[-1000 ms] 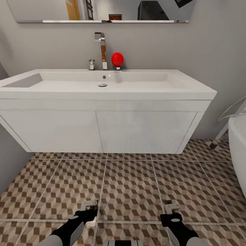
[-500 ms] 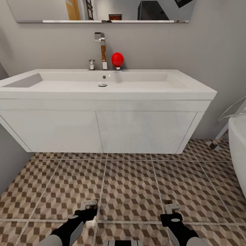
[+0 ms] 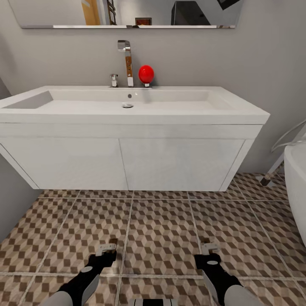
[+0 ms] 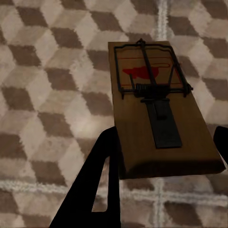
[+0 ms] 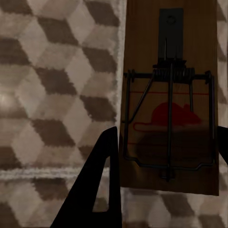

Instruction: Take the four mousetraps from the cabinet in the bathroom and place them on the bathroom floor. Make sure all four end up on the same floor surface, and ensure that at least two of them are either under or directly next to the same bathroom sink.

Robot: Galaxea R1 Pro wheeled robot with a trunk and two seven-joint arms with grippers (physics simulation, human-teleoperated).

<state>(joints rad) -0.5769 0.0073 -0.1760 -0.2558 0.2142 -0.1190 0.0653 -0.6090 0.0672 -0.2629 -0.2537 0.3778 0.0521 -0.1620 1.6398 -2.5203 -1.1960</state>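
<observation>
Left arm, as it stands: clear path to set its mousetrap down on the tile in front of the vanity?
Probably yes. The left gripper holds its mousetrap low over bare bathroom floor, nothing beneath it; the bathroom sink stands further ahead.

Chrome faucet [image 3: 126,63] seen at wall, red ball-shaped object [image 3: 146,74] just beside it. Mirror [image 3: 127,12] mounted on grey wall above. White bathtub edge [image 3: 296,187] noted at right.

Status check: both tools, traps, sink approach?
Left tool shut on mousetrap. Right tool shut on second mousetrap. Both above floor before sink.
</observation>
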